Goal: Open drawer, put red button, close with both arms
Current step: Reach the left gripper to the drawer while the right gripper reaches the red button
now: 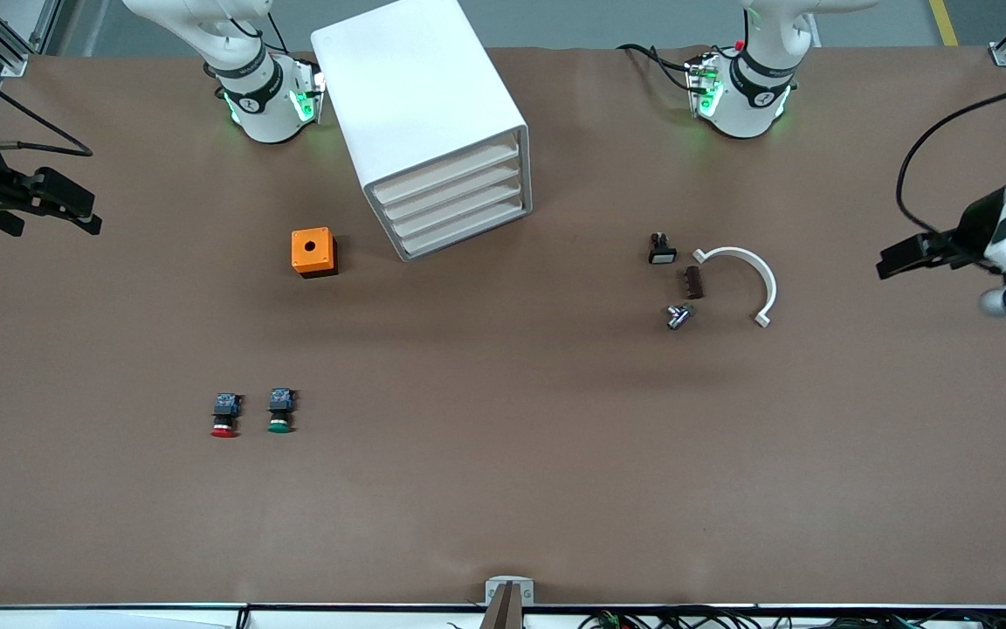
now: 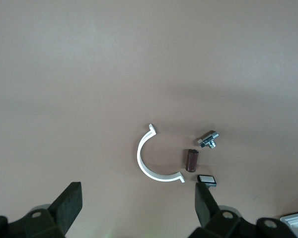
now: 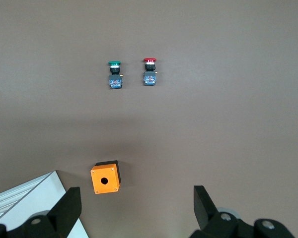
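Red-capped push-button switch [image 1: 224, 417] is lying beside its green-capped twin [image 1: 279, 411], nearer the front camera than the closed white drawer cabinet [image 1: 433, 122]. Left gripper [image 1: 905, 258] and right gripper [image 1: 58, 203] are wide open, empty, over the table's ends.

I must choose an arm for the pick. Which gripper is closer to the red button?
The right gripper, open at the right arm's end of the table where the red button lies. The left gripper, open, is moving at the other end.
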Available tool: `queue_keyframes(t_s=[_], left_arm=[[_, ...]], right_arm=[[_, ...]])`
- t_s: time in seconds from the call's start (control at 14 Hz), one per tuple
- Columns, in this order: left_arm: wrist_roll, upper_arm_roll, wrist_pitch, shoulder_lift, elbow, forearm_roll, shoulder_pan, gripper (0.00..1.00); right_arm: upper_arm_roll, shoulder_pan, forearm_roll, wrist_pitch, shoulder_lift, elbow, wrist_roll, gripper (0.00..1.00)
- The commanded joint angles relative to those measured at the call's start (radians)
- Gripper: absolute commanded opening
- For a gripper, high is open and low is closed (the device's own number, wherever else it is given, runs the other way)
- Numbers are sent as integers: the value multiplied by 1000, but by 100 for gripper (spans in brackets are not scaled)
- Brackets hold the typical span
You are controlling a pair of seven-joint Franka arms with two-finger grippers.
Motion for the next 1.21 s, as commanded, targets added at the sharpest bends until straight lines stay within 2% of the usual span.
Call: queue_keyframes(t_s=[0.0, 0.5, 0.71, 0.78, 1.0, 1.14], left_arm=[[0, -5, 2, 46, 16, 12, -14, 100], [-95, -22, -7, 152, 14, 9, -111, 100], [-233, -30, -19, 189, 20, 2, -177, 100], [-264, -28, -27, 207, 39, -13, -197, 100], [-417, -28, -134, 324, 177, -65, -247, 100], [-530, -27, -181, 367, 206, -137, -274, 100]], right_arm=[[-2, 3, -8, -4, -21, -12, 9, 100], [-6, -4, -10, -3, -7, 16, -14, 100], [-7, 0, -22, 1, 5, 22, -26, 100], [-6, -1, -27, 4, 8, 22, -23, 100], [-7, -6, -28, 8, 48, 27, -28, 100], [-7, -8, -24, 25, 72, 28, -26, 100]])
